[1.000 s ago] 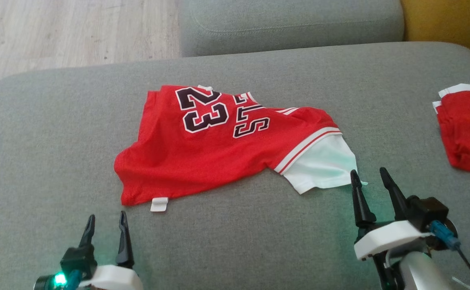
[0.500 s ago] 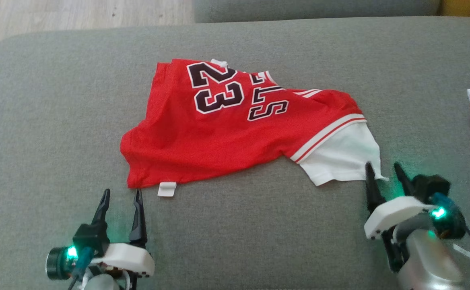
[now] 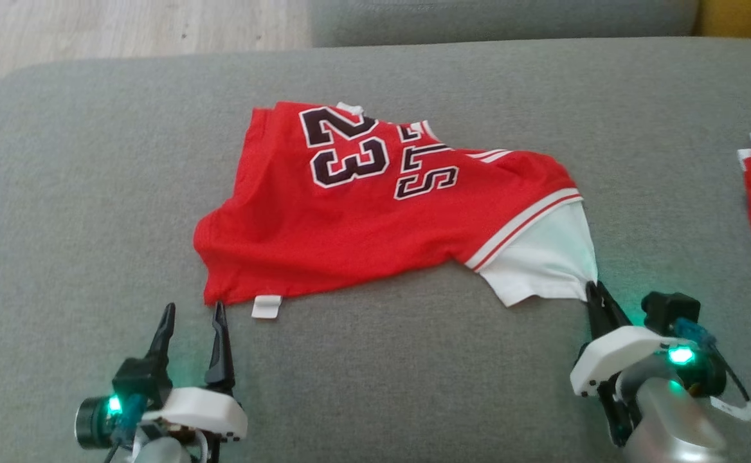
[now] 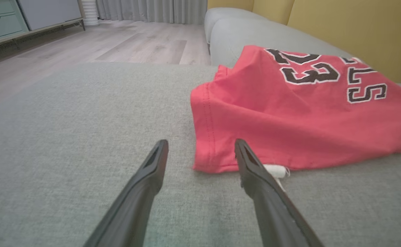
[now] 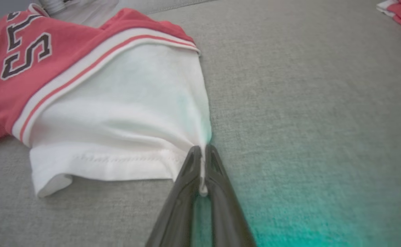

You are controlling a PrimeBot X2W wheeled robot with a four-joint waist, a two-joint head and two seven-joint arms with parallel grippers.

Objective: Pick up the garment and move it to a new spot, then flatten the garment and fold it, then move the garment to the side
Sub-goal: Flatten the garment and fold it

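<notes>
Grippers first: at lower left of the head view, your left gripper [image 3: 194,307] gapes wide, empty, its tips just beside the red hem of the garment [image 3: 350,238]. At lower right, your right gripper [image 3: 593,287] is pinched closed on the white sleeve [image 3: 542,257] corner. The garment lies spread mid-frame on the grey cushion [image 3: 414,386].

- The left gripper [image 4: 201,144] has its fingers spread wide, the tips at the near corner of the red jersey [image 4: 289,113].
- A white tag [image 4: 276,170] sticks out from the jersey's hem, beside one finger.
- The jersey lies crumpled on a grey cushion [image 4: 66,130], with wooden floor [image 4: 118,44] beyond it.
</notes>
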